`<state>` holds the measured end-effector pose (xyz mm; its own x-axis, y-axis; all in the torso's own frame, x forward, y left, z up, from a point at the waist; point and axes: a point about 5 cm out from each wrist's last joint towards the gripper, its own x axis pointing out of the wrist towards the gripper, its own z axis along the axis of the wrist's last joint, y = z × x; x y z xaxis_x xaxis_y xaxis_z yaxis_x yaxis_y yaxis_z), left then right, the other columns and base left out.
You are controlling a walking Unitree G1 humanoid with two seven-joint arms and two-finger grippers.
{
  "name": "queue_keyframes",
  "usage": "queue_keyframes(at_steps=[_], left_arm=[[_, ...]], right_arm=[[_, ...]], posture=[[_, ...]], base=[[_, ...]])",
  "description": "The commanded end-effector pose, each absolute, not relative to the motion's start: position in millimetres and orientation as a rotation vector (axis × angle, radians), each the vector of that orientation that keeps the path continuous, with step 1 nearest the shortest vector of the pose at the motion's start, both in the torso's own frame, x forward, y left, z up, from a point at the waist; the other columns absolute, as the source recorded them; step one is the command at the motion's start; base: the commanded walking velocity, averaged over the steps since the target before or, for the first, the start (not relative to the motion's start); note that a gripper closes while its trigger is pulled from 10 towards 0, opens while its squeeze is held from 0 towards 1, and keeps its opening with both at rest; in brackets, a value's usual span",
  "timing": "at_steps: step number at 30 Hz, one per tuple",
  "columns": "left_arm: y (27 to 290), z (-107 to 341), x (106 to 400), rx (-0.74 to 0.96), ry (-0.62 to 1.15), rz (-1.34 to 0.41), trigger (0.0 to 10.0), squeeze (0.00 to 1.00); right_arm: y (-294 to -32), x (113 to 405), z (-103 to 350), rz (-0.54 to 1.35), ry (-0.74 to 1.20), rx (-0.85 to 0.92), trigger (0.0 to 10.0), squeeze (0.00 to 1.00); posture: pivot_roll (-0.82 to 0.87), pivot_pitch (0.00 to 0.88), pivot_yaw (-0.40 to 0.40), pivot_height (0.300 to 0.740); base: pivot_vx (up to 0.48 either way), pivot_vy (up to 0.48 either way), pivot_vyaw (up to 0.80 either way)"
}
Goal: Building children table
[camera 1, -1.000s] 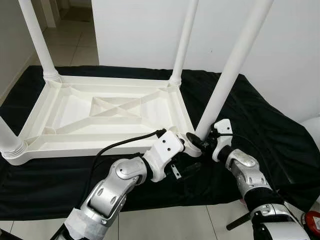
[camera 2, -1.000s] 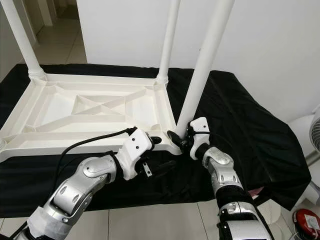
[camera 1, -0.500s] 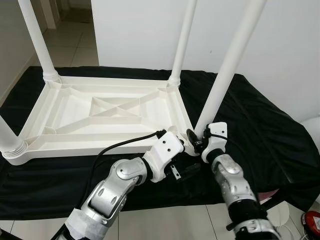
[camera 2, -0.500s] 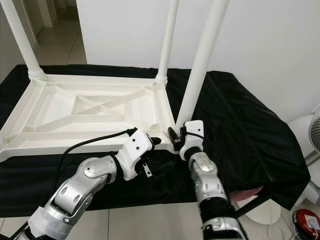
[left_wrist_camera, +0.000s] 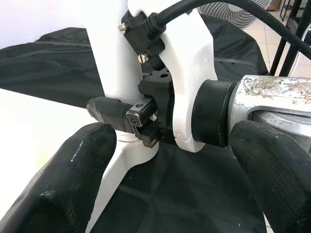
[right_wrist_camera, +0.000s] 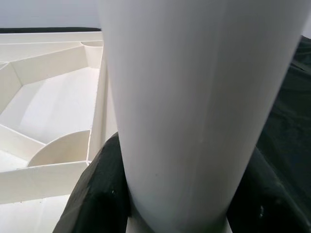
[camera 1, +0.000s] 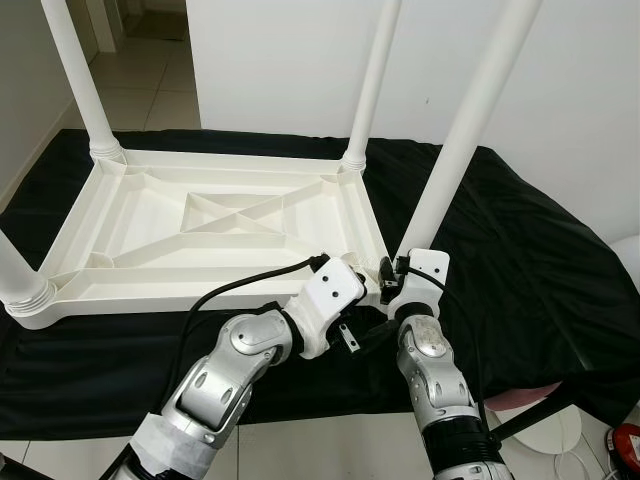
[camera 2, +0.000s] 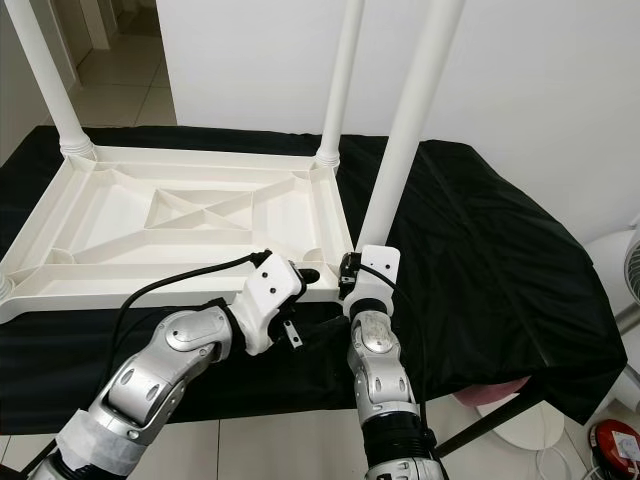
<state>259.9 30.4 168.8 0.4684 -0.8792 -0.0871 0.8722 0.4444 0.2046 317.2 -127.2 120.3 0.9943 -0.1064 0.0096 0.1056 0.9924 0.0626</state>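
A white children's table top (camera 1: 180, 296) lies upside down on a black cloth (camera 1: 520, 260). Its near right leg (camera 1: 460, 150) stands upright in the corner socket. My right gripper (camera 1: 392, 280) is shut on the base of that leg; in the right wrist view the leg (right_wrist_camera: 194, 107) sits between the black fingers (right_wrist_camera: 97, 194). My left gripper (left_wrist_camera: 170, 179) is open just in front of the same corner, its fingers (left_wrist_camera: 63, 184) spread wide, with the right wrist beyond them. The left wrist (camera 1: 330, 300) rests at the table's near edge.
Three more white legs stand upright: far left (camera 1: 80, 80), far right (camera 1: 370, 80), near left (camera 1: 20, 280). A white wall is behind, with tiled floor below the cloth's front edge. A fan (camera 2: 630, 270) and a red object (camera 1: 628, 440) sit at the right.
My right forearm has swung leftward around the leg's base, from out at the right to straight below it, the gripper staying on the leg. The left arm has barely moved.
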Motion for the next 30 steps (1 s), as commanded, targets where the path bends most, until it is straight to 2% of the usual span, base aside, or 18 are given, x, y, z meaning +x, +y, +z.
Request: queue_keyframes(at_steps=[1, 2, 3, 4, 5, 14, 17, 18, 19, 20, 24, 30], left_arm=[[30.4, 169.8, 263.3, 0.244, -0.046, -1.053, 10.0, 0.0], [30.4, 169.8, 263.3, 0.244, -0.046, -1.053, 10.0, 0.0], [30.6, 170.0, 263.7, 0.245, -0.047, -1.051, 10.0, 0.0], [30.6, 170.0, 263.7, 0.245, -0.047, -1.051, 10.0, 0.0], [31.2, 170.1, 264.3, 0.245, -0.048, -1.047, 10.0, 0.0], [31.2, 170.0, 264.2, 0.243, -0.049, -1.041, 10.0, 0.0], [31.9, 168.8, 263.2, 0.237, -0.042, -1.041, 10.0, 0.0], [32.4, 168.4, 263.0, 0.239, -0.041, -1.04, 10.0, 0.0], [32.7, 168.1, 262.9, 0.24, -0.04, -1.04, 10.0, 0.0], [32.9, 168.0, 262.8, 0.241, -0.04, -1.039, 10.0, 0.0], [33.4, 168.1, 262.7, 0.24, -0.039, -1.036, 10.0, 0.0], [34.6, 167.2, 264.3, 0.238, -0.036, -1.02, 10.0, 0.0]], right_arm=[[-133.7, 314.5, 116.8, -0.145, 0.006, 0.031, 10.0, 0.0], [-133.7, 314.5, 116.8, -0.145, 0.006, 0.031, 10.0, 0.0], [-136.0, 314.4, 117.4, -0.151, 0.002, 0.029, 10.0, 0.64], [-136.0, 314.4, 117.4, -0.151, 0.002, 0.029, 10.0, 0.64], [-139.4, 312.7, 121.1, -0.155, -0.014, 0.034, 10.0, 1.0], [-147.5, 309.3, 125.5, -0.117, -0.061, 0.054, 10.0, 1.0], [-147.8, 307.3, 121.5, -0.037, -0.058, 0.033, 10.0, 1.0], [-146.4, 306.4, 120.6, 0.015, -0.056, 0.039, 10.0, 0.15], [-145.4, 305.8, 120.1, 0.048, -0.054, 0.044, 10.0, 0.15], [-146.9, 305.7, 120.3, 0.085, -0.052, 0.044, 10.0, 0.0], [-154.1, 306.5, 122.5, 0.169, -0.059, -0.002, 10.0, 0.0], [-180.6, 314.8, 125.2, 0.289, -0.056, -0.044, 10.0, 0.0]], posture=[[-0.01, 0.0, -0.087, 0.74], [-0.01, 0.0, -0.087, 0.74], [-0.01, 0.0, -0.09, 0.74], [-0.01, 0.0, -0.09, 0.74], [0.0, 0.0, -0.093, 0.74], [-0.01, 0.0, -0.1, 0.74], [0.0, 0.0, -0.102, 0.74], [0.0, 0.0, -0.104, 0.74], [0.0, 0.0, -0.104, 0.74], [0.0, 0.0, -0.105, 0.74], [0.0, 0.0, -0.106, 0.74], [0.0, 0.0, -0.107, 0.74]], base=[[0.0, 0.0, 0.0], [0.0, 0.0, 0.0], [0.0, 0.0, 0.0], [0.0, 0.0, 0.0], [0.0, 0.0, 0.0], [0.0, 0.0, 0.0], [0.0, 0.0, 0.0], [0.0, 0.0, 0.0], [0.0, 0.0, 0.0], [0.0, 0.0, 0.0], [0.0, 0.0, 0.0], [0.0, 0.0, 0.0]])
